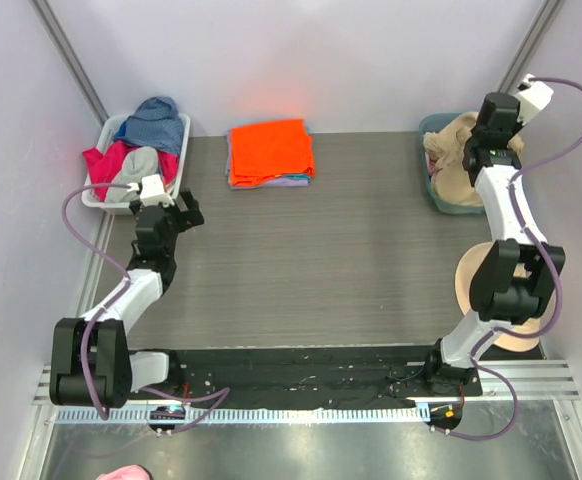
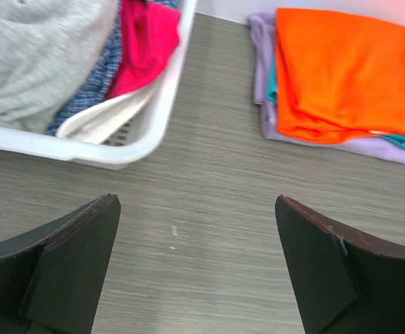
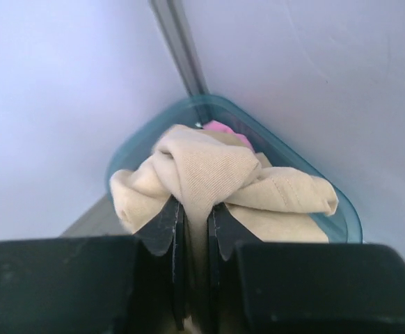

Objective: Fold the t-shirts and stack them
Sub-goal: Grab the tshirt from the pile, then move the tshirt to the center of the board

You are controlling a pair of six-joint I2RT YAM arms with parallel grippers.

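A folded stack with a bright orange t-shirt [image 1: 269, 150] on top lies at the back middle of the table; lavender and teal cloth peek out under the orange t-shirt [image 2: 342, 69]. A crumpled tan t-shirt [image 3: 216, 174] fills the teal bin [image 3: 342, 209] at the back right. My right gripper [image 3: 194, 209] is shut on a bunched fold of that tan shirt, and a bit of pink cloth [image 3: 220, 127] shows behind it. From above, the right gripper [image 1: 476, 150] sits over the bin. My left gripper [image 2: 195, 264] hovers wide open over bare table, left of the stack.
A white basket [image 1: 101, 190] at the back left holds grey, blue, pink and white clothes. White walls close in the table on three sides. A round tan disc [image 1: 466, 280] lies by the right arm's elbow.
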